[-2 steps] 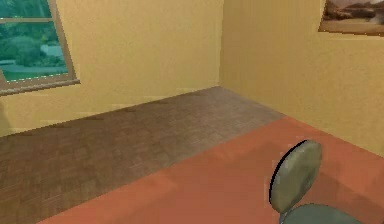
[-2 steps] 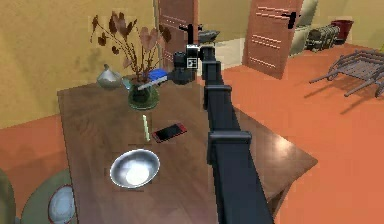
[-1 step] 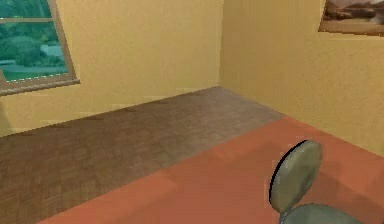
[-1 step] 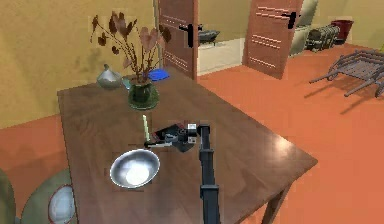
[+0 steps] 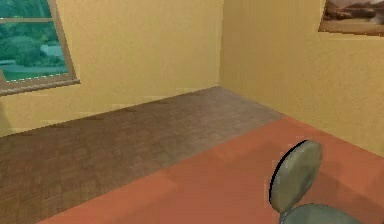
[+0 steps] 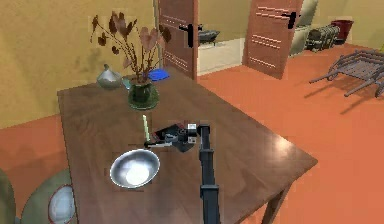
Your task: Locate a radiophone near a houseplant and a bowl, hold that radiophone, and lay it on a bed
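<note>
The wooden table carries everything that matters here. Toward its near left corner sits a shiny metal bowl, and further back the houseplant droops reddish leaves over a dark green pot. Between the two, just off the bowl's far rim, a small pale sliver stands up from the tabletop. I'd guess it belongs to the radiophone, an aerial perhaps, but it is too small to be sure, and I can't separate any handset body from the dark parts next to it.

If it is a handset, I'd expect it to be light, stiff and hard-shelled, with smooth sides that could slip. The place to take it would be across the narrow sides of the body near its middle, never by the thin upright part, which looks the likeliest to bend or snap.

Just right of the sliver is the gripper, at the far end of the dark arm. I can't tell how wide its fingers stand. With that thing on the table right at its tip, I can't tell either whether it holds anything or even touches it
</note>
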Available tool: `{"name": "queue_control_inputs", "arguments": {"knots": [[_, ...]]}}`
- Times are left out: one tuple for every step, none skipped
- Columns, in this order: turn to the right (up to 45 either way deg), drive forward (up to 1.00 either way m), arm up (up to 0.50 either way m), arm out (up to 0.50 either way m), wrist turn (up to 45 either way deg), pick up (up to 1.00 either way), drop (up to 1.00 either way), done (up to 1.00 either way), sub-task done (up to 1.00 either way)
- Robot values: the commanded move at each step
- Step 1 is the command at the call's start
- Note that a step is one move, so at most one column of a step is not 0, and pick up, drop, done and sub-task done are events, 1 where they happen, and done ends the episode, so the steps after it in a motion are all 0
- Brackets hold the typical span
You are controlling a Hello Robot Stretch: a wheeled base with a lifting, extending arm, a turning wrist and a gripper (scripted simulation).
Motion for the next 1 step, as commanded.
{"name": "queue_control_inputs", "arguments": {"knots": [[0.0,0.00,0.10,0.00,0.0,0.00,0.00,0.00,0.00]]}}
